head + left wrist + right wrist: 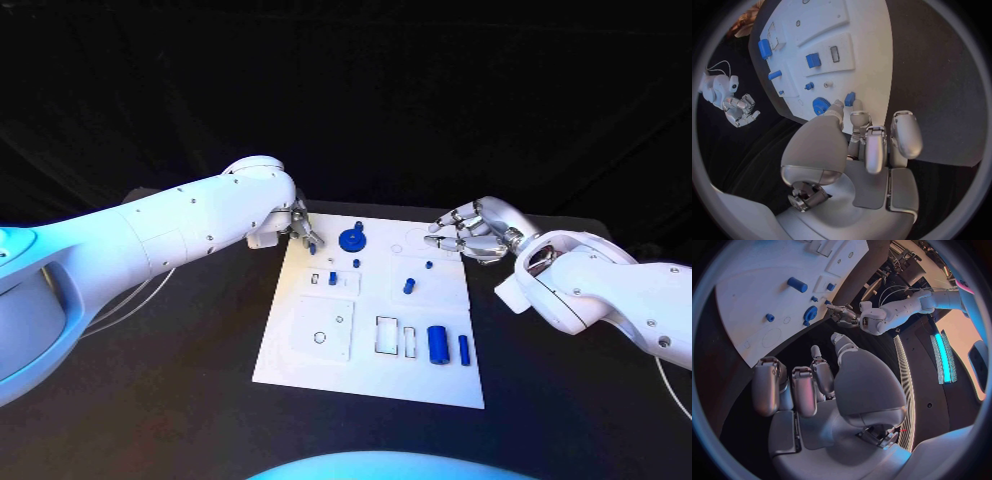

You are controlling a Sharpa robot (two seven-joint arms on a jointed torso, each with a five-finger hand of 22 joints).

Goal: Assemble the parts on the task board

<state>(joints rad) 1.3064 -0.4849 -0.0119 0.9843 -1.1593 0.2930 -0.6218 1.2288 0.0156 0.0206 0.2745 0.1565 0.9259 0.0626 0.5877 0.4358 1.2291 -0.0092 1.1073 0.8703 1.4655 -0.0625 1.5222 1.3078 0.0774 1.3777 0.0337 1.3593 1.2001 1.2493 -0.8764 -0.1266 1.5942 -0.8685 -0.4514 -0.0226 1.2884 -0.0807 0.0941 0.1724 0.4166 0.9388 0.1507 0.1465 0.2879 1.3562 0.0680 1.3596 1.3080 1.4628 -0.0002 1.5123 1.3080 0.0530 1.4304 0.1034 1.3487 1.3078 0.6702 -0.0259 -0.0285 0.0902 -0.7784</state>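
While parts lie loose on board (289, 365) at frame centre, early pick-up step, judging by layout. Left hand (299, 226) at board's upper-left corner, fingers half-curled, empty, near blue gear (353, 240). Right hand (469, 232) upper right, curled, empty. Next: lower, pinch blue peg.

left hand (299, 226) at board's (325, 350) far corner

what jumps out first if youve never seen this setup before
The white task board in the middle of the black table draws the eye, dotted with small blue parts, among them a blue gear-like piece near its far edge. The left robot hand hovers at the board's far left corner, close to that gear. The right robot hand hangs off the far right corner with fingers curled and nothing in it.
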